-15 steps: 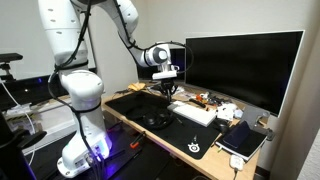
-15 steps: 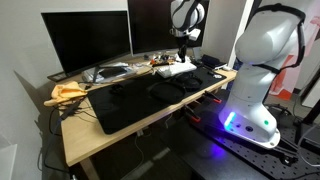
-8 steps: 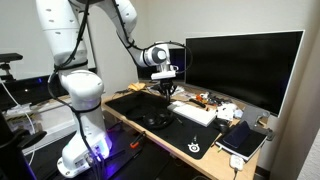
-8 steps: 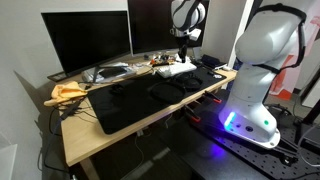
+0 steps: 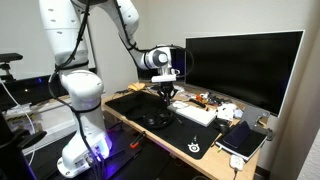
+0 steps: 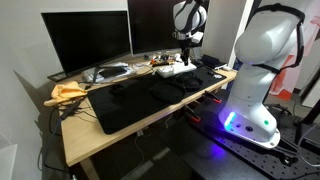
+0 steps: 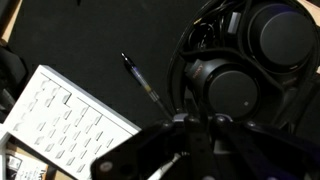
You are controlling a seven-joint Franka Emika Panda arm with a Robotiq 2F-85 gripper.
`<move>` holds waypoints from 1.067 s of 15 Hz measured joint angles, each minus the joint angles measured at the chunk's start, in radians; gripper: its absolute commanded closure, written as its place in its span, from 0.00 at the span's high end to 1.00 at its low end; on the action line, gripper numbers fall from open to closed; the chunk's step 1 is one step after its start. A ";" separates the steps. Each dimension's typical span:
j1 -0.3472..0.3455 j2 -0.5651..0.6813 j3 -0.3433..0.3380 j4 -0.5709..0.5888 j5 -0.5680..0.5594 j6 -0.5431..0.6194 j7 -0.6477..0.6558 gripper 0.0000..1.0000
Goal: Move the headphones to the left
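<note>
Black over-ear headphones (image 5: 154,120) lie flat on a black desk mat (image 5: 128,102), near the desk edge closest to the robot's base. The gripper (image 5: 167,93) hangs above the mat, clear of the headphones, more toward the monitor (image 5: 240,65) at the back edge. Its fingers are dark and blurred, and they are nearly closed. In the wrist view, a pen (image 7: 143,83) lies between the headphones and a white keyboard (image 7: 70,125).
</note>
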 measured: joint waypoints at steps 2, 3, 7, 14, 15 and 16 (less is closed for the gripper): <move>-0.007 0.012 -0.005 0.000 0.000 0.000 0.001 0.01; -0.010 0.019 -0.008 0.000 0.000 0.000 0.002 0.02; -0.016 0.060 -0.014 0.005 0.000 0.000 0.037 0.02; -0.017 0.123 -0.014 0.041 0.000 0.000 0.075 0.18; -0.017 0.129 -0.014 0.047 0.000 0.000 0.077 0.19; -0.017 0.134 -0.014 0.052 0.000 0.000 0.077 0.24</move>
